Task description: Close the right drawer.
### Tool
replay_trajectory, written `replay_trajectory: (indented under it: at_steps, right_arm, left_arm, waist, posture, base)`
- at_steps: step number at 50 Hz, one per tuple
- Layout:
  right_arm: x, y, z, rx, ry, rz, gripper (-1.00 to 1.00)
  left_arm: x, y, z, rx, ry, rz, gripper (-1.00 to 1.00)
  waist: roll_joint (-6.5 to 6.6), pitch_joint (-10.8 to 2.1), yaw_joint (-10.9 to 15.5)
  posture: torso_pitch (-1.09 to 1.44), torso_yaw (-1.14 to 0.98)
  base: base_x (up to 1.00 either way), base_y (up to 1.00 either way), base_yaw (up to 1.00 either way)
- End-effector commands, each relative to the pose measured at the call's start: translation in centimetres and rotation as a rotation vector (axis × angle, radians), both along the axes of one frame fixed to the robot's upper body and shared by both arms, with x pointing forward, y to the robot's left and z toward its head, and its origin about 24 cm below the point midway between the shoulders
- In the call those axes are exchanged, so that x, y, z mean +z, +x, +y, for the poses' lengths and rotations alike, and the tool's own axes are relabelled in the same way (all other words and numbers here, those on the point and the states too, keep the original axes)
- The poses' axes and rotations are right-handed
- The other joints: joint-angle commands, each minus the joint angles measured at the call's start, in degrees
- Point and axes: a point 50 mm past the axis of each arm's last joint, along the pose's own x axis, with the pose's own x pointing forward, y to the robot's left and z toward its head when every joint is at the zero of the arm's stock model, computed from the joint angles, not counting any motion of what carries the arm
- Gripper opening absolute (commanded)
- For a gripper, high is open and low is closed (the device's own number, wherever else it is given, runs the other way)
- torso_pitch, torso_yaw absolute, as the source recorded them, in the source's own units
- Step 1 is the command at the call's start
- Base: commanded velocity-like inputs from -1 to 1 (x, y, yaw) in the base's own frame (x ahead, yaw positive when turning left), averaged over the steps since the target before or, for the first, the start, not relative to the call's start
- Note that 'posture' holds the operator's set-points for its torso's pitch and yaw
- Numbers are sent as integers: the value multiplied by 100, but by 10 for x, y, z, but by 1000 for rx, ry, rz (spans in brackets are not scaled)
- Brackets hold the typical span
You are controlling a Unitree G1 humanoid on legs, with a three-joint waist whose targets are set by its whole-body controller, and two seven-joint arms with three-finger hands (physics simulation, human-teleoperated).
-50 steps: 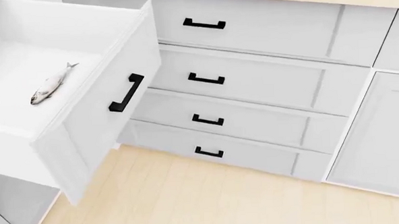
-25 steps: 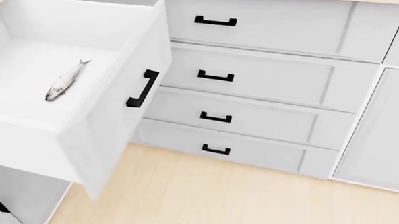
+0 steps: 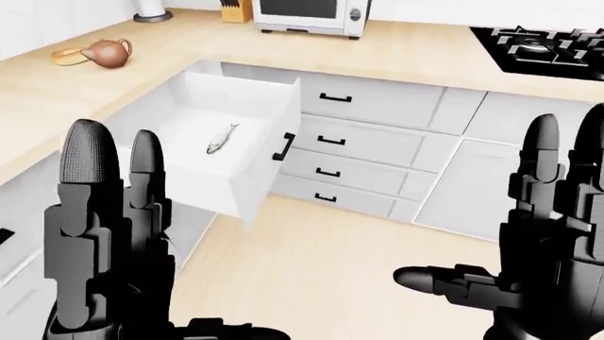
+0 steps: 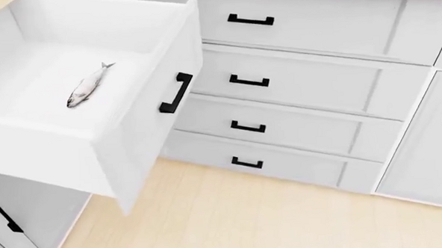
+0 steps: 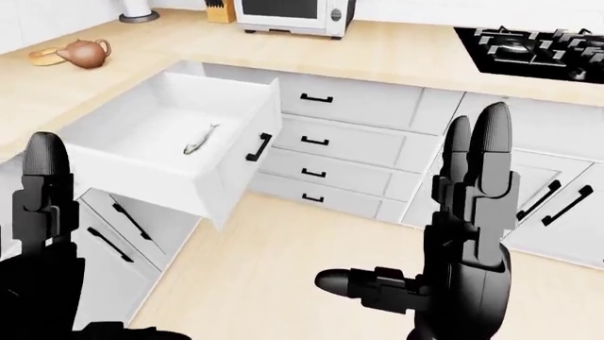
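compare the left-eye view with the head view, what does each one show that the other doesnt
Only the left-eye view shows the left robot hand and right robot hand, both raised with fingers spread and holding nothing, plus the counter with its teapot, microwave and stove.

Only the head view gives a close look down into the open drawer, with nothing of the countertop items.

Both show that drawer pulled out with a fish inside, its black handle, and the stack of closed drawers to its right.

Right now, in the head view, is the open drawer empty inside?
No, a small silver fish lies on the white floor of the open drawer, near its middle.
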Motion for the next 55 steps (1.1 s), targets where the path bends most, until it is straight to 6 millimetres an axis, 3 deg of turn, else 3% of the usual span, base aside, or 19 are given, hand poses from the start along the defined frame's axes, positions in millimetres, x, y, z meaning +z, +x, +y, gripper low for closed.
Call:
replay_trajectory:
  at_steps: [1,7,9,10,11,13,20,23,25,28,32,34,36,39,45,50,51,52,55]
  right_arm:
    - [11,-7,4,16,-10,-79,100]
    - [11,-7,3,16,-8,-79,100]
    - [11,-7,4,16,-9,-80,100]
    - [11,-7,4,16,-8,-80,100]
    - [11,-7,4,17,-9,-79,100]
    - [11,-7,4,16,-9,-79,100]
    - [11,-7,4,16,-11,-79,100]
    - [11,-7,4,17,-11,-77,100]
    - [11,-7,4,17,-11,-77,100]
    - [11,-7,4,17,-11,-78,100]
    - [11,-7,4,16,-11,-77,100]
    - [11,-7,4,16,-11,-77,100]
    - [11,-6,4,15,-12,-76,100]
    - [11,-7,4,16,-11,-77,100]
    - [11,-6,4,15,-10,-76,100]
    - [11,-6,4,15,-11,-76,100]
    - [11,-6,4,16,-12,-77,100]
    - [11,-6,4,16,-10,-76,100]
    - [11,-6,4,15,-11,-76,100]
  left_arm:
    - [10,-8,0,4,-1,-73,100]
    - [10,-8,0,4,-1,-72,100]
    - [10,-8,0,4,-1,-73,100]
    - [10,-8,0,4,-1,-73,100]
    - [10,-8,0,4,-1,-73,100]
    - [10,-8,1,4,-1,-72,100]
    - [10,-8,1,3,-1,-73,100]
    - [10,-7,1,2,-1,-72,100]
    - [10,-7,1,2,0,-72,100]
    - [10,-7,0,3,0,-73,100]
    - [10,-7,0,3,-1,-73,100]
    - [10,-7,0,3,0,-73,100]
    - [10,-7,0,3,0,-73,100]
    - [10,-8,0,3,0,-74,100]
    - [10,-8,0,3,0,-73,100]
    - [10,-8,0,3,-1,-72,100]
    - [10,-8,1,3,-2,-73,100]
    - [10,-8,1,3,-1,-72,100]
    - [10,-8,1,3,-2,-72,100]
  waist:
    - [-38,-39,12]
    - [284,26,46]
    - [555,-30,38]
    - [790,-114,62]
    - [561,-55,120]
    - [548,-12,126]
    - [208,-5,96]
    - [-135,-66,79]
    - [0,-26,-3]
    - [-3,-44,26]
    - [182,16,58]
    - [345,24,47]
    - [687,-81,55]
    - [568,20,96]
    - [273,-13,87]
    - [-190,-58,60]
    - [36,-20,-7]
    - [-60,-18,45]
    - [3,-71,47]
  posture:
    - [0,0]
    - [0,0]
    - [0,0]
    - [0,0]
    - [0,0]
    - [0,0]
    - [0,0]
    - [0,0]
    - [0,0]
    - [0,0]
    - [0,0]
    - [0,0]
    - [0,0]
    - [0,0]
    - [0,0]
    - [0,0]
    - [0,0]
    - [0,0]
    - [0,0]
  base:
    - [0,14,0]
    - [0,14,0]
    - [0,14,0]
    - [0,14,0]
    - [0,14,0]
    - [0,14,0]
    - [0,13,0]
    - [0,13,0]
    - [0,14,0]
    - [0,14,0]
    - [0,13,0]
    - [0,14,0]
    - [0,14,0]
    - [0,14,0]
    - [0,14,0]
    - [0,13,0]
    - [0,14,0]
    - [0,14,0]
    - [0,14,0]
